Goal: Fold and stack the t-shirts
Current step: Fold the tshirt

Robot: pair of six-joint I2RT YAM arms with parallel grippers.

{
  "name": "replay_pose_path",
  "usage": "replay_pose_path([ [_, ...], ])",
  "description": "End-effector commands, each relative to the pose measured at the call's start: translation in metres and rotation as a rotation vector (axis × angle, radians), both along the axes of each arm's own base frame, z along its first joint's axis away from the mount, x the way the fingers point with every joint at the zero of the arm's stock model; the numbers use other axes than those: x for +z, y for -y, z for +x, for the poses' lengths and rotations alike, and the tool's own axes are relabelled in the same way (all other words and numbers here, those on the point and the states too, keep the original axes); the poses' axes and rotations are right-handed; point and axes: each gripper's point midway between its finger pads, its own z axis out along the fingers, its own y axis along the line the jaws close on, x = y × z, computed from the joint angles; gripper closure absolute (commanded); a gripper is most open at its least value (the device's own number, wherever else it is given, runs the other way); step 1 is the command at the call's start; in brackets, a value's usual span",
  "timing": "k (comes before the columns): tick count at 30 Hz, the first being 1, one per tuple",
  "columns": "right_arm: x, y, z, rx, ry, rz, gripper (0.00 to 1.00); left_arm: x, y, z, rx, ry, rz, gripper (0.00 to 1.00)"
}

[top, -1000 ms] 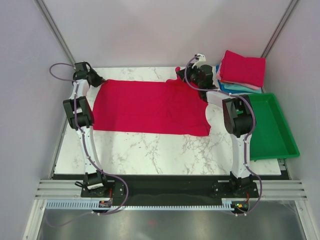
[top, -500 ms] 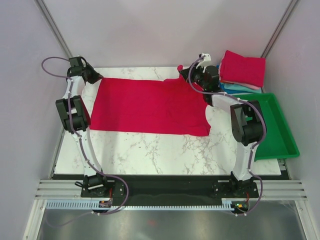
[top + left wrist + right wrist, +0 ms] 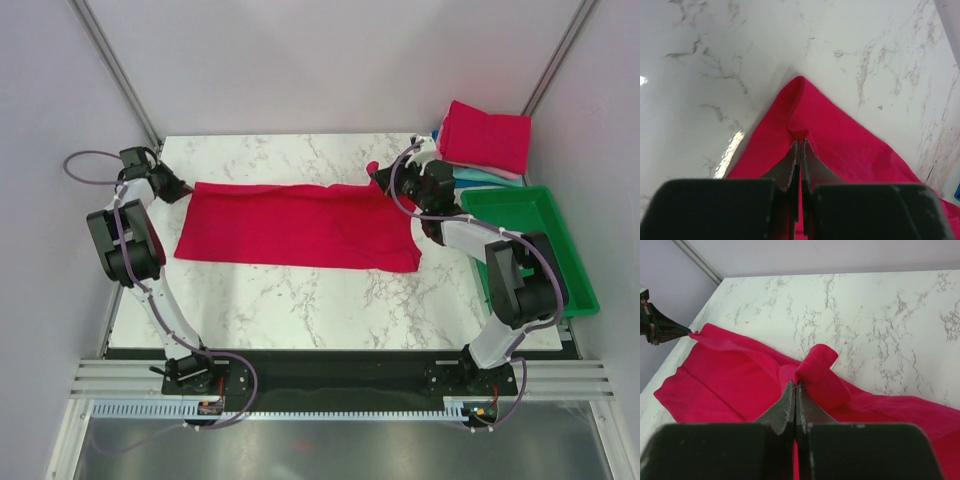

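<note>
Across the worktop's middle, the crimson cloth t-shirt [image 3: 300, 225] runs left to right; left gripper [image 3: 180, 188] and right gripper [image 3: 381, 179] each clench a far corner, cloth lying nearward.

— Where's the crimson t-shirt [image 3: 300, 225]?
— I see it left of the green tray [image 3: 556, 232], spread on the table [image 3: 300, 300] as a long flat band, both far corners raised.
— And the folded t-shirts [image 3: 487, 138]?
— Stacked just beyond the tray's far edge, crimson on top, pink and teal edges showing beneath.
</note>
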Motion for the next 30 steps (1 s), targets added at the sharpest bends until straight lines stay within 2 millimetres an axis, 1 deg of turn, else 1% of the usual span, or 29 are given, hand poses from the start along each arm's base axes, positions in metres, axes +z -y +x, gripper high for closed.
replay_pose_path([
  [1,0.021,0.007,-0.007,-0.016,0.06,-0.016,1.0,0.043,-0.005,0.0,-0.042,0.129,0.079,0.98],
  [5,0.01,0.014,-0.012,-0.045,0.02,-0.045,1.0,0.032,-0.006,-0.01,-0.035,0.101,0.076,0.98],
  [8,-0.001,0.02,-0.018,-0.064,-0.025,-0.073,1.0,0.03,-0.009,-0.013,-0.03,0.096,0.074,0.98],
  [10,-0.008,0.022,-0.021,-0.068,-0.046,-0.092,1.0,0.03,-0.007,-0.014,-0.037,0.095,0.067,0.98],
  [12,-0.02,0.024,-0.026,-0.072,-0.09,-0.1,1.0,0.029,-0.004,-0.016,-0.04,0.092,0.057,0.98],
  [18,-0.042,0.031,-0.042,-0.093,-0.157,-0.107,1.0,0.029,-0.002,-0.026,-0.031,0.082,0.052,0.98],
  [20,-0.044,0.033,-0.044,-0.101,-0.174,-0.109,1.0,0.023,0.001,-0.033,-0.027,0.061,0.036,0.98],
  [21,-0.04,0.033,-0.043,-0.101,-0.172,-0.109,1.0,0.024,0.002,-0.037,-0.026,0.052,0.03,0.98],
  [22,-0.041,0.034,-0.042,-0.108,-0.188,-0.116,1.0,0.02,0.003,-0.042,-0.021,0.038,0.021,0.98],
  [23,-0.054,0.039,-0.044,-0.128,-0.246,-0.147,1.0,0.019,0.003,-0.045,-0.019,0.03,0.019,0.98],
  [24,-0.051,0.04,-0.041,-0.135,-0.25,-0.158,1.0,0.021,0.004,-0.049,-0.017,0.028,0.022,0.98],
  [25,-0.054,0.042,-0.04,-0.147,-0.267,-0.169,1.0,0.018,0.005,-0.054,-0.016,0.016,0.022,0.98],
  [26,-0.066,0.048,-0.044,-0.165,-0.317,-0.194,0.98,0.017,0.005,-0.058,-0.012,0.004,0.022,0.98],
  [27,-0.07,0.049,-0.046,-0.171,-0.334,-0.201,0.96,0.016,0.005,-0.061,-0.006,-0.009,0.021,0.98],
  [28,-0.073,0.051,-0.048,-0.179,-0.35,-0.204,0.87,0.013,0.006,-0.069,0.003,-0.042,0.011,0.98],
  [29,-0.08,0.057,-0.052,-0.197,-0.391,-0.209,0.8,0.01,0.006,-0.074,0.008,-0.062,0.003,0.98],
  [30,-0.079,0.064,-0.053,-0.231,-0.402,-0.208,0.7,0.009,0.008,-0.078,0.011,-0.08,-0.004,0.92],
])
